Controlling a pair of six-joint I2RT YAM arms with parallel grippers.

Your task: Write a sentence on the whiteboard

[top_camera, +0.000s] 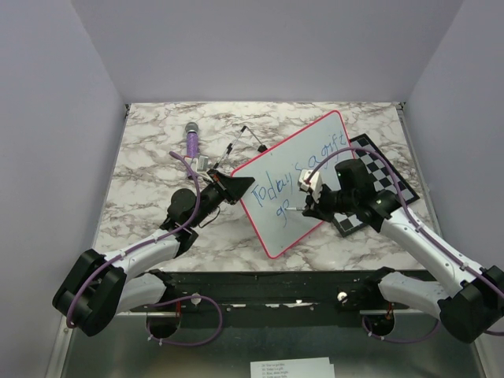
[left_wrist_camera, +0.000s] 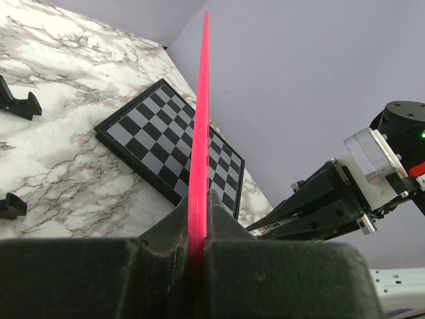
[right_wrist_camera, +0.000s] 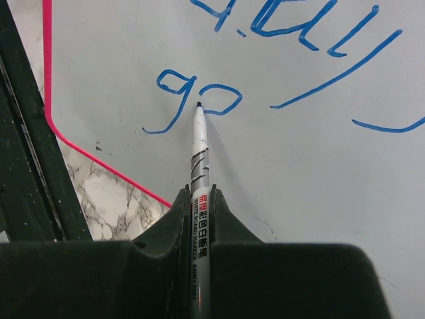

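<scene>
The whiteboard (top_camera: 293, 230), white with a pink-red rim, lies tilted across the table's middle. My left gripper (top_camera: 235, 187) is shut on its left edge. In the left wrist view that rim (left_wrist_camera: 201, 113) runs edge-on out of the left gripper (left_wrist_camera: 198, 207). The sentence (top_camera: 298, 175) is in blue marker, with "go" (right_wrist_camera: 199, 100) on a lower line. My right gripper (right_wrist_camera: 199, 198) is shut on a white marker (right_wrist_camera: 199, 149), whose tip touches the whiteboard (right_wrist_camera: 305, 173) at the open left side of the "o". From above, the right gripper (top_camera: 309, 206) hovers over the lower line.
A black-and-white chessboard (top_camera: 391, 179) lies partly under the whiteboard's right side and shows again as the chessboard (left_wrist_camera: 153, 133) in the left wrist view. A purple microphone-shaped object (top_camera: 192, 140) and thin black rods (top_camera: 248, 140) lie at the back. Small black pieces (left_wrist_camera: 16, 101) sit on the marble.
</scene>
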